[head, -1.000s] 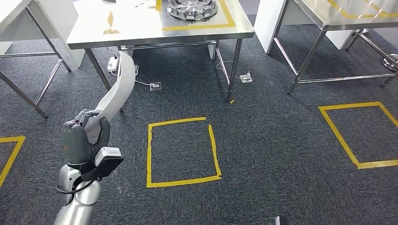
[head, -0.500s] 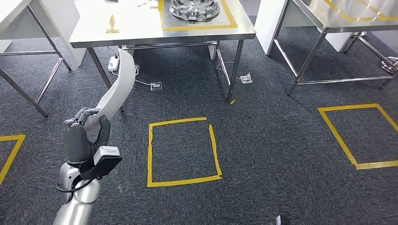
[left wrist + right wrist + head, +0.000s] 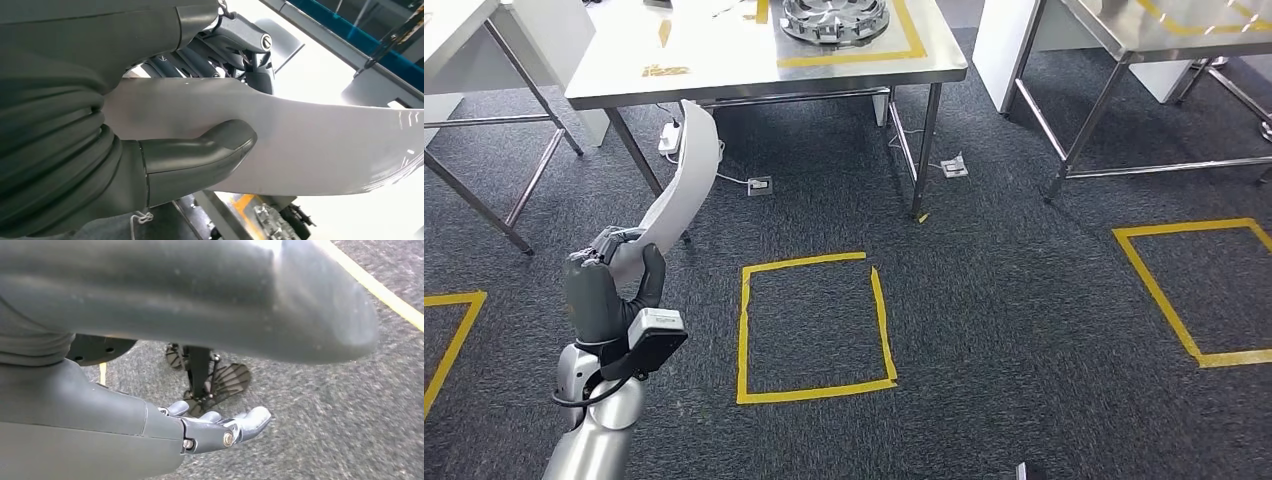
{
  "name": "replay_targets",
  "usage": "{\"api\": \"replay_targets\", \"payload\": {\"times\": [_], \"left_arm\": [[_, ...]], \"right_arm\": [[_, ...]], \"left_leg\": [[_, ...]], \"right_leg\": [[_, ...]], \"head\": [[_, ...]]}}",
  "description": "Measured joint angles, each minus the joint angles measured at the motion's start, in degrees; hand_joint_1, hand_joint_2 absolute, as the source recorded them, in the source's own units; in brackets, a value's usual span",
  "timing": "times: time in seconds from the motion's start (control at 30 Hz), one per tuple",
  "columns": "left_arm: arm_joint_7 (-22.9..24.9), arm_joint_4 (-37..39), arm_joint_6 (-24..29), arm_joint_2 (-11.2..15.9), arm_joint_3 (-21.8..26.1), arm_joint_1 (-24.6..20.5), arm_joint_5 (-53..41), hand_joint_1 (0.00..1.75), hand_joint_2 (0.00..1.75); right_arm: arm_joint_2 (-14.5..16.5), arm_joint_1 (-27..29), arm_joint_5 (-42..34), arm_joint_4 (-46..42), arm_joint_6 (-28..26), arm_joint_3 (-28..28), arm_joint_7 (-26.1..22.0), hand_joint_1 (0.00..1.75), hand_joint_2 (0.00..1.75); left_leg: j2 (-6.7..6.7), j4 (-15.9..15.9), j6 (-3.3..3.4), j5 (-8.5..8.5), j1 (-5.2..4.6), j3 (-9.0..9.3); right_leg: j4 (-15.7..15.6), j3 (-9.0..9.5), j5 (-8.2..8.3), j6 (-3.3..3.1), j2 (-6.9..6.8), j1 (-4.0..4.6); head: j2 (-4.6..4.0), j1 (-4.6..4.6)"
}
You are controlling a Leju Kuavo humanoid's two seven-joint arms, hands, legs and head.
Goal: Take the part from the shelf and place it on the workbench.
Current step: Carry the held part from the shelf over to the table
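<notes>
My left hand (image 3: 609, 290) is raised at the lower left of the head view and grips the lower end of a long, curved white part (image 3: 686, 180). The part arcs up and forward, its tip just in front of the steel workbench (image 3: 714, 62). In the left wrist view the thumb (image 3: 200, 150) presses across the white part (image 3: 320, 145) with the darker fingers behind it. My right hand (image 3: 150, 425) hangs over the carpet, its fingers apart and holding nothing.
A round silver wheel-like piece (image 3: 834, 18) lies inside a yellow tape frame on the workbench. A yellow tape square (image 3: 814, 325) marks the carpet ahead and another (image 3: 1194, 290) lies to the right. Sockets and cables (image 3: 759, 185) lie under the bench. More steel tables (image 3: 1124, 30) stand on both sides.
The whole view has shifted slightly, so the camera moved. My left hand keeps its hold on the white part, which leans about the same as before.
</notes>
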Motion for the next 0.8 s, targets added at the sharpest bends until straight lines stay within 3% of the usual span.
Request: {"api": "replay_targets", "payload": {"times": [0.03, 0.1, 0.13, 0.17, 0.2, 0.23, 0.3, 0.37, 0.47, 0.5, 0.57, 0.63, 0.7, 0.73, 0.77, 0.8], "left_arm": [[0.0, -0.1, 0.0, 0.0, 0.0, 0.0, 0.0, 1.75, 1.75], [0.0, -0.2, 0.0, 0.0, 0.0, 0.2, 0.0, 1.75, 1.75], [0.0, -0.2, 0.0, 0.0, 0.0, 0.5, 0.0, 1.75, 1.75], [0.0, -0.2, -0.1, 0.0, 0.0, 0.7, 0.0, 1.75, 1.75], [0.0, -0.2, -0.1, 0.0, 0.0, 0.8, 0.0, 1.75, 1.75], [0.0, -0.3, -0.1, 0.0, 0.0, 0.9, 0.0, 1.75, 1.75], [0.0, -0.4, -0.1, 0.1, 0.0, 1.0, 0.0, 1.75, 1.75], [-0.1, -0.8, -0.1, 0.1, -0.1, 1.3, 0.0, 1.75, 1.75], [-0.1, -1.4, -0.1, 0.1, -0.1, 1.6, 0.0, 1.75, 1.75], [-0.1, -1.6, -0.1, 0.1, -0.1, 1.6, 0.0, 1.75, 1.75], [-0.1, -1.7, -0.1, 0.0, -0.1, 1.9, 0.0, 1.75, 1.75], [-0.1, -1.7, -0.1, 0.0, -0.1, 2.1, 0.0, 1.75, 1.75], [-0.1, -1.7, -0.1, 0.0, -0.1, 2.3, 0.0, 1.75, 1.75], [0.0, -1.7, -0.1, 0.0, -0.1, 2.4, 0.0, 1.75, 1.75], [0.0, -1.7, -0.1, 0.0, -0.1, 2.5, 0.0, 1.75, 1.75], [0.1, -1.8, -0.1, 0.0, -0.1, 2.6, 0.0, 1.75, 1.75]], "right_arm": [[0.0, 0.0, 0.0, 0.0, 0.0, 0.0, 0.0, 0.00, 0.00], [0.0, 0.1, -0.1, 0.0, 0.1, -0.1, -0.1, 0.00, 0.00], [0.0, 0.2, -0.1, 0.0, 0.1, -0.2, 0.0, 0.00, 0.00], [0.0, 0.2, -0.2, 0.0, 0.2, -0.2, 0.0, 0.00, 0.00], [0.0, 0.3, -0.2, 0.0, 0.2, -0.3, 0.0, 0.00, 0.00], [0.0, 0.4, -0.2, 0.0, 0.2, -0.3, 0.0, 0.00, 0.00], [0.1, 0.5, -0.1, 0.0, 0.2, -0.3, 0.0, 0.00, 0.00], [0.1, 0.4, -0.1, 0.0, 0.3, -0.3, 0.0, 0.00, 0.00], [0.2, 0.2, -0.1, 0.0, 0.4, -0.3, 0.0, 0.00, 0.00], [0.2, 0.2, -0.1, 0.0, 0.4, -0.3, 0.0, 0.00, 0.00], [0.1, 0.1, -0.1, 0.0, 0.4, -0.3, 0.0, 0.00, 0.00], [0.1, 0.2, 0.0, 0.0, 0.5, -0.3, 0.0, 0.00, 0.00], [0.1, 0.5, 0.0, 0.0, 0.4, -0.3, 0.0, 0.00, 0.00], [0.1, 0.6, 0.0, 0.0, 0.4, -0.4, 0.1, 0.00, 0.00], [0.1, 0.7, 0.0, 0.0, 0.3, -0.4, 0.1, 0.00, 0.00], [0.1, 0.9, 0.1, 0.0, 0.3, -0.4, 0.1, 0.00, 0.00]], "left_leg": [[0.09, 2.3, -0.21, -0.88, 0.04, -1.08], [0.17, 9.8, -0.40, -3.19, 0.07, -5.48], [0.17, 13.0, -0.41, -3.67, 0.07, -7.87], [0.17, 14.7, -0.33, -3.13, 0.05, -9.58], [0.17, 14.1, -0.15, -1.32, 0.02, -10.21], [0.17, 11.4, 0.14, 1.45, -0.05, -9.79], [0.29, 4.1, 0.94, 6.25, -0.49, -7.44], [0.39, 0.2, 1.59, 6.81, -0.97, -5.56], [0.13, -1.2, 2.50, 5.03, -0.91, -3.84], [0.04, -1.6, 2.85, 4.61, -0.75, -2.97], [-0.03, -2.5, 3.27, 3.68, -0.51, -1.06], [-0.14, -2.8, 3.41, 2.37, -0.47, 0.79], [-0.40, -2.9, 3.30, 0.69, -0.47, 2.93], [-0.51, -2.9, 3.20, -0.21, -0.47, 4.14], [-0.54, -2.9, 3.07, -1.18, -0.47, 5.19], [-0.56, -2.8, 2.92, -2.18, -0.52, 6.32]], "right_leg": [[-0.1, 0.57, -0.30, -0.42, -0.02, -0.08], [-0.1, 1.60, -1.23, -0.96, -0.06, 0.01], [-0.1, 2.17, -1.75, -1.04, -0.04, 0.08], [-0.1, 2.84, -2.34, -1.06, 0.01, 0.15], [-0.1, 3.64, -2.97, -1.02, 0.06, 0.21], [-0.2, 4.57, -3.67, -0.93, 0.11, 0.25], [-0.3, 6.06, -5.15, -0.52, 0.13, 0.35], [-0.8, 7.03, -6.10, 0.16, 0.13, 0.40], [0.6, 7.37, -4.85, 1.25, 0.10, 0.38], [2.9, 6.14, -3.89, 1.50, 0.11, 0.36], [9.4, 1.42, -3.42, 1.77, 0.11, 0.31], [14.2, -3.85, -6.32, 2.04, 0.11, 0.32], [14.1, -7.03, -9.31, 2.14, 0.11, 0.33], [12.1, -7.63, -8.93, 2.07, 0.11, 0.34], [9.0, -7.76, -6.48, 1.90, 0.10, 0.35], [5.5, -7.84, -2.35, 1.69, 0.06, 0.41]], "head": [[0.00, -0.08], [0.00, -0.21], [0.00, -0.20], [0.00, -0.21], [0.00, -0.22], [0.00, -0.21], [0.00, -0.18], [0.00, -0.12], [0.00, 0.11], [0.00, 0.19], [0.00, 0.37], [0.00, 0.45], [0.00, 0.50], [0.00, 0.53], [0.00, 0.54], [0.00, 0.53]]}}
